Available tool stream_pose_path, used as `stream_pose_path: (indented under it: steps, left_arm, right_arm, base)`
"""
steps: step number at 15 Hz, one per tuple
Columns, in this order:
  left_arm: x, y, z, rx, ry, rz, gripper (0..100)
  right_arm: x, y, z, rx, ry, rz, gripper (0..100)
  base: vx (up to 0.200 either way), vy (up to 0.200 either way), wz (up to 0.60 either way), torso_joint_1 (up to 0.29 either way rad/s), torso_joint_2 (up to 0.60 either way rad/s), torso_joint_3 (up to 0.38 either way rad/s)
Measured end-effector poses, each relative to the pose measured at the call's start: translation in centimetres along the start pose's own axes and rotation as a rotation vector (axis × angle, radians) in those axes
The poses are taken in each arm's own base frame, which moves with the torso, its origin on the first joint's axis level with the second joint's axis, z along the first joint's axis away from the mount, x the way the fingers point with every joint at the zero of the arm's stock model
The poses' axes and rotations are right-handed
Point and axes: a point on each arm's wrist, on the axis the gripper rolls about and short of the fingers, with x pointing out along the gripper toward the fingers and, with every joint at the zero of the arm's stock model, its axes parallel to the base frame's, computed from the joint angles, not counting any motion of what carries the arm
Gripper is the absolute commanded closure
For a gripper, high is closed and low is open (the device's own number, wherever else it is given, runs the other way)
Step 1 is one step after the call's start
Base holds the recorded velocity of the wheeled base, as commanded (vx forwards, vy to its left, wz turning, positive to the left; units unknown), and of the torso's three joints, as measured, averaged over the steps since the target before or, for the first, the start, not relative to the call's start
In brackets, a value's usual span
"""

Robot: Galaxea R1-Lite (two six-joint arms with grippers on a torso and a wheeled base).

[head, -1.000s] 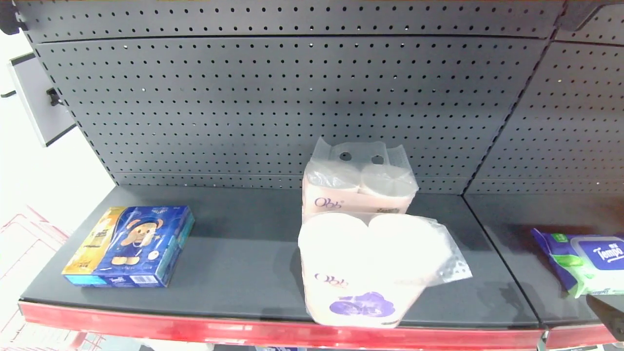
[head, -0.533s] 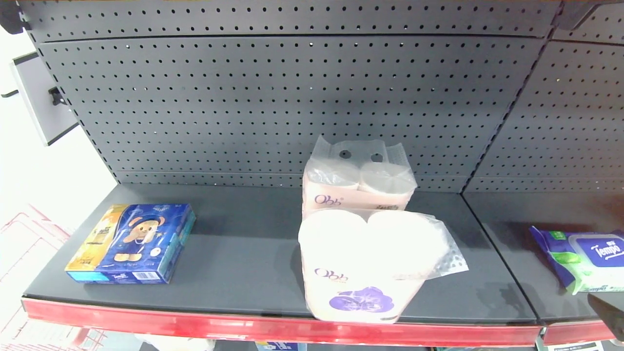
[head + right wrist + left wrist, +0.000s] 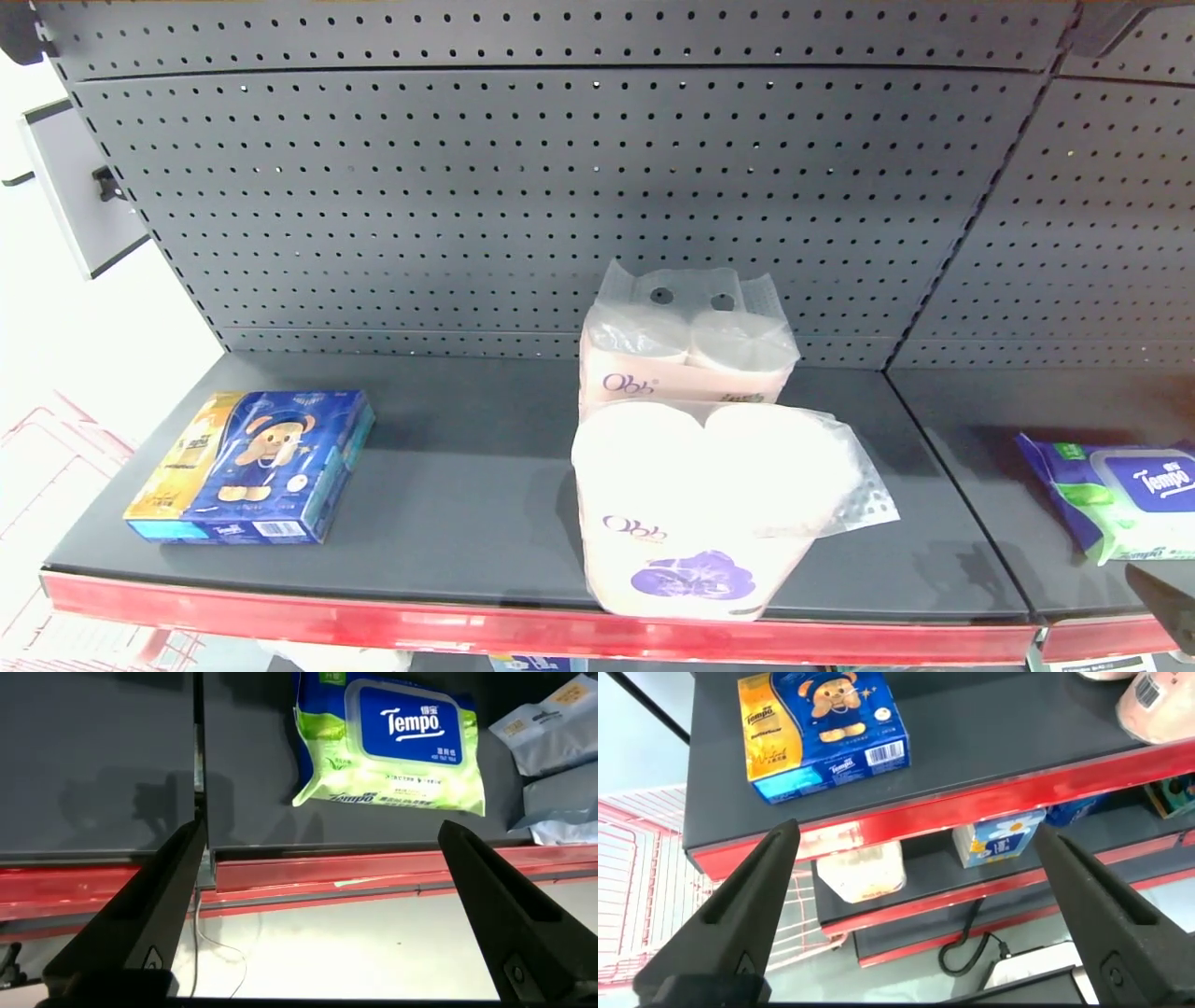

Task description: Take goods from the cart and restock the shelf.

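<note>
The left gripper (image 3: 915, 924) holds its two dark fingers (image 3: 738, 924) wide apart with nothing between them. It hangs out in front of the shelf's red front lip (image 3: 523, 635), and the blue tissue box (image 3: 822, 733) lies flat on the shelf (image 3: 448, 485) beyond the fingertips, well apart from them. The right gripper (image 3: 322, 915) is likewise spread and empty. The green and blue wet wipes pack (image 3: 392, 742) lies past its tips, near the red lip of the neighbouring bay. In the head view there is one tissue box, at the lower left, close to the front edge. Two toilet roll packs stand in the middle: the front pack (image 3: 700, 509) at the lip and the rear pack (image 3: 686, 341) just behind it, near the pegboard back (image 3: 560, 205). The one wipes pack is at the right edge of the frame. Bare dark shelf lies between the box and the roll packs, and behind the box up to the pegboard. Red wire of the cart (image 3: 37, 467) shows at the lower left, beside the shelf's end.
</note>
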Motion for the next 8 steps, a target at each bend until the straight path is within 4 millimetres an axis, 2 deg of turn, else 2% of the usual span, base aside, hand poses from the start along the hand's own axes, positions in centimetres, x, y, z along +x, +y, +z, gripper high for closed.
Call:
stream_pose_path:
  steps: [2,3,8]
  left_arm:
    - [-0.07,-0.01,-0.03,0.0,-0.004,0.001,0]
    - [-0.09,-0.01,-0.06,0.0,-0.005,0.001,0]
    - [-0.18,-0.01,-0.04,0.0,-0.013,0.002,0]
  right_arm:
    - [-0.03,-0.01,0.01,0.0,-0.002,0.0,0]
    - [-0.05,-0.02,0.01,0.0,-0.003,0.0,0]
    - [-0.13,-0.03,-0.02,-0.001,-0.008,0.0,0]
  base:
    - [0.0,0.0,0.0,0.0,0.0,0.0]
    - [0.0,0.0,-0.6,0.012,0.01,0.002]
    - [0.0,0.0,0.0,0.0,0.0,0.0]
